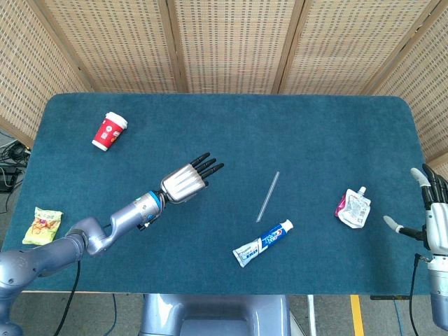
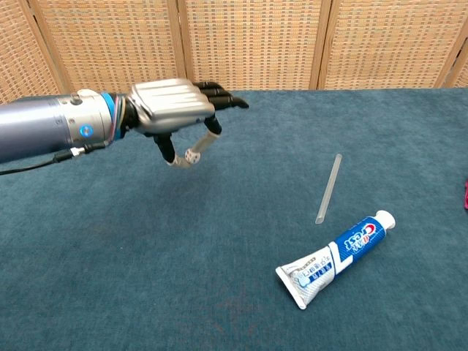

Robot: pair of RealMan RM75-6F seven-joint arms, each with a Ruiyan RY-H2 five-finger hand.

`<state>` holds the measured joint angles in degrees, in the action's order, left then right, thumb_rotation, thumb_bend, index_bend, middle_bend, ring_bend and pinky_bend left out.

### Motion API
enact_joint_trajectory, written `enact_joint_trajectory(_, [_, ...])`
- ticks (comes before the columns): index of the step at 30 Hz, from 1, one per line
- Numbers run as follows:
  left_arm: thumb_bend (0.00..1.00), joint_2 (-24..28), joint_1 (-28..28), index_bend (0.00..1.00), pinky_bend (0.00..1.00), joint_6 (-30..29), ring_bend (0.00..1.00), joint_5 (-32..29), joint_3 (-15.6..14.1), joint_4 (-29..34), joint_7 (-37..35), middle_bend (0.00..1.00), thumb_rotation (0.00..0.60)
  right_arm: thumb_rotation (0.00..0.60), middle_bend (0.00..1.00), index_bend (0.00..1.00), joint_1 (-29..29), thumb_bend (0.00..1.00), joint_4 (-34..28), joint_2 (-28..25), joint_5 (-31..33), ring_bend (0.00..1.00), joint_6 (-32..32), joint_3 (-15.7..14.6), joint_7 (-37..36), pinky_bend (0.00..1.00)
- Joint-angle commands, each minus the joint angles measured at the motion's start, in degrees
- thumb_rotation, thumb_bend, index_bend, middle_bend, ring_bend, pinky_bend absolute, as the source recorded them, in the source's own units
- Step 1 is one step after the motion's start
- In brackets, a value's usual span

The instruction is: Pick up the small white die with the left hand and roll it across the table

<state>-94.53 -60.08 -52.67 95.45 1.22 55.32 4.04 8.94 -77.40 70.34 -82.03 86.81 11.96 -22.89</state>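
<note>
The small white die hangs well above the blue table, pinched between the thumb and a finger of my left hand. The other fingers of that hand stretch out straight to the right. In the head view my left hand covers the die, so the die is hidden there. My right hand stays at the table's right edge with fingers spread and nothing in it.
A clear straw and a toothpaste tube lie right of the left hand. A red paper cup lies far left, a yellow snack packet at the left edge, a white pouch near the right hand.
</note>
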Motion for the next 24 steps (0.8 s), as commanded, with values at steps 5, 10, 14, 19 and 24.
enact_joint_trajectory(5, [0.24,7.5,-0.2,0.66,0.00,-1.2,0.00,-2.8,3.8,9.9,4.3,0.00,0.600,0.600,0.00,0.14,-0.2,0.10,-0.7,-0.4,-0.2,0.00,0.5,0.0,-0.2,0.00])
enact_joint_trajectory(10, [0.24,10.8,-0.1,0.64,0.00,-0.9,0.00,-4.2,5.0,14.9,7.4,0.00,0.600,0.600,0.00,0.14,-0.3,0.10,-1.0,-0.5,-0.5,0.00,0.8,-0.1,-0.2,0.00])
enact_joint_trajectory(14, [0.24,12.0,0.0,0.63,0.00,-0.4,0.00,-5.2,5.5,17.1,9.2,0.00,0.600,0.600,0.00,0.14,-0.4,0.10,-1.2,-0.7,-0.6,0.00,1.1,-0.1,-0.3,0.00])
enact_joint_trajectory(19, [0.24,12.0,0.1,0.60,0.00,-0.1,0.00,-5.9,5.6,17.7,10.6,0.00,0.600,0.600,0.00,0.14,-0.5,0.10,-1.3,-0.8,-0.7,0.00,1.2,0.0,-0.6,0.00])
enact_joint_trajectory(24, [0.23,11.7,0.1,0.35,0.00,0.0,0.00,-6.3,5.7,17.6,11.2,0.00,0.600,0.600,0.00,0.14,-0.5,0.10,-1.3,-0.8,-0.7,0.00,1.2,-0.1,-0.7,0.00])
